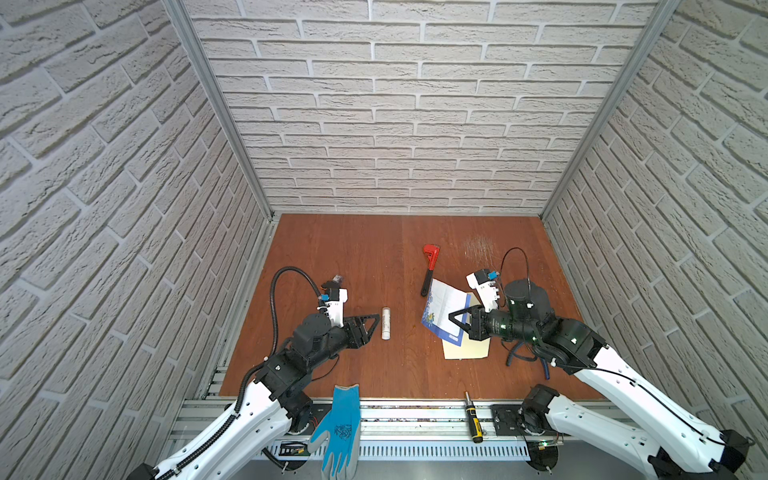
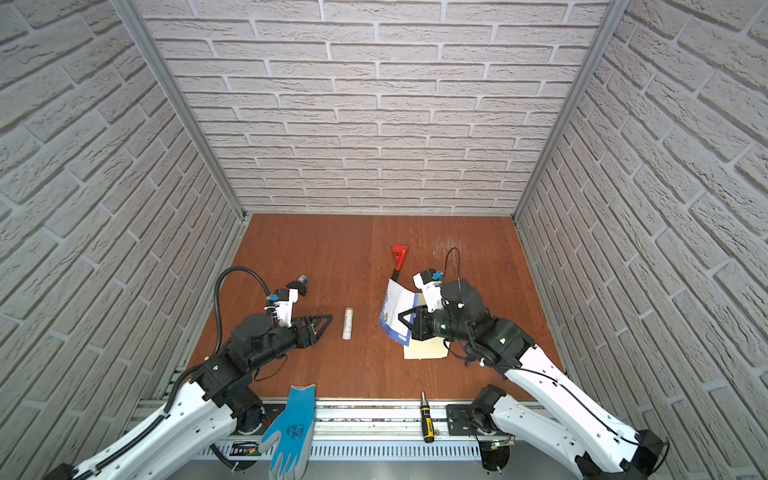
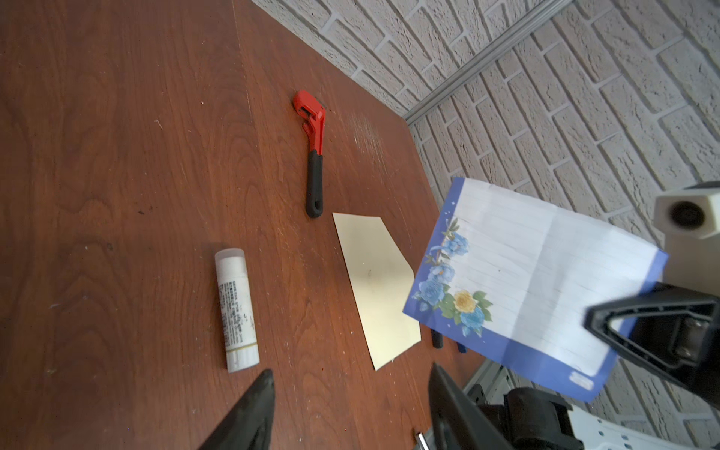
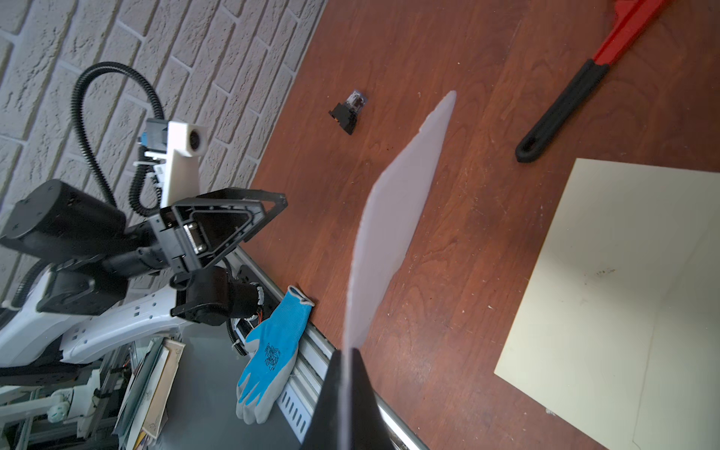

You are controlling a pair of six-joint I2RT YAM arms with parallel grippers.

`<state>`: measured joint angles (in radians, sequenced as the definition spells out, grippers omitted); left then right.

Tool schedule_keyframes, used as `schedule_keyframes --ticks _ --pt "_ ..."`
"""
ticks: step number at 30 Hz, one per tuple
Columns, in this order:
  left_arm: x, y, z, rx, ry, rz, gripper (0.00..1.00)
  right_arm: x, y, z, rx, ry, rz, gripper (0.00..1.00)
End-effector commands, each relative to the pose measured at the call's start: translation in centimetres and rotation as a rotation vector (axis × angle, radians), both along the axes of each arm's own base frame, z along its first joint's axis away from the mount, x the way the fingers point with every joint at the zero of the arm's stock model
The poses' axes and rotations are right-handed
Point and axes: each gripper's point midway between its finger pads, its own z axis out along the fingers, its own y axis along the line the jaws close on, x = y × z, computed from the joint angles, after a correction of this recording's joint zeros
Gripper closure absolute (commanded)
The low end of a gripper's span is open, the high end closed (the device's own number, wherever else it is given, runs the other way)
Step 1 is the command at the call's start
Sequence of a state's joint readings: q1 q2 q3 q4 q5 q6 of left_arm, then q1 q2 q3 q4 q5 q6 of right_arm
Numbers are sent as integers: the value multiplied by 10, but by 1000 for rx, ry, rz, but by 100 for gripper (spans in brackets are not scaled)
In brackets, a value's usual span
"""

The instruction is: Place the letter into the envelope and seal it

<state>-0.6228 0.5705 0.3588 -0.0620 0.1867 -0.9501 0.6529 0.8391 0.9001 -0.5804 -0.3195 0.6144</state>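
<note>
The letter (image 1: 444, 307) (image 2: 397, 309), a white lined sheet with a blue floral border (image 3: 537, 280), hangs tilted above the table. My right gripper (image 1: 453, 318) (image 4: 346, 354) is shut on its edge, and in the right wrist view the sheet shows nearly edge-on (image 4: 393, 226). The cream envelope (image 1: 465, 351) (image 2: 424, 351) (image 3: 378, 288) (image 4: 623, 311) lies flat on the table, partly under the lifted letter and the right gripper. My left gripper (image 1: 376, 319) (image 3: 350, 370) is open and empty. It hovers low beside the white glue stick (image 1: 386, 323) (image 3: 236, 309).
A red pipe wrench (image 1: 430, 268) (image 3: 313, 152) lies behind the envelope. A small black part (image 1: 337, 279) (image 4: 348, 111) sits behind the left wrist. A blue glove (image 1: 338, 428) and a screwdriver (image 1: 473, 419) rest on the front rail. Brick walls enclose three sides.
</note>
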Motion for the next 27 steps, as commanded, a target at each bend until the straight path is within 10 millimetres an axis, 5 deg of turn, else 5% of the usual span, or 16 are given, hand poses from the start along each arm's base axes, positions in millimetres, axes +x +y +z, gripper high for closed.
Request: schedule_keyframes --ticks 1,13,18,27 --pt "13 -8 21 -129 -68 -47 38 -10 15 24 36 -49 116 94" --pt "37 -39 6 -148 -24 -231 52 -12 47 58 194 -117 243 94" --pt "24 -60 21 -179 -92 -344 52 -8 56 59 229 -113 263 94" --pt "-10 -66 60 -265 -232 -467 54 1 59 38 182 -73 238 94"
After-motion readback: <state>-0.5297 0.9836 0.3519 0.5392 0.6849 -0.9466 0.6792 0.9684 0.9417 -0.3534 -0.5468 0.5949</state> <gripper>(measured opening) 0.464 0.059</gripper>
